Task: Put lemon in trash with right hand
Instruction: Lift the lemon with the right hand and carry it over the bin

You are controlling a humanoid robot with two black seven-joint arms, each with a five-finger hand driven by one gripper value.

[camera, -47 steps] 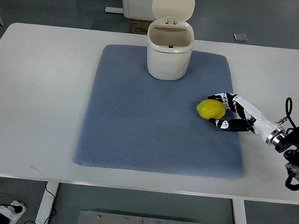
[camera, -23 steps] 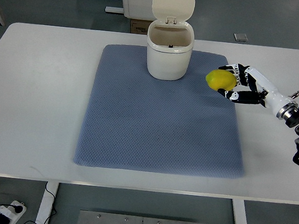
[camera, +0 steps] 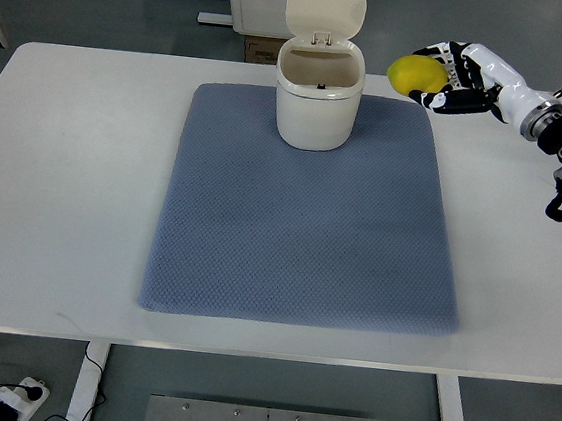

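Aloft now, the lemon (camera: 417,74) sits clasped at the fingertips of my right hand (camera: 454,78), lifted clear of the blue mat (camera: 300,223) and showing against the table's (camera: 76,149) far edge. From the hand, the lemon points leftward, and further the same way stands the trash bin (camera: 317,104), its lid (camera: 325,7) flipped up and its mouth open. Lemon and bin rim are near but apart, the fruit just to the bin's right. I judge the move ahead is a short carry left until the lemon hangs over the opening. My left hand is nowhere in the shot.
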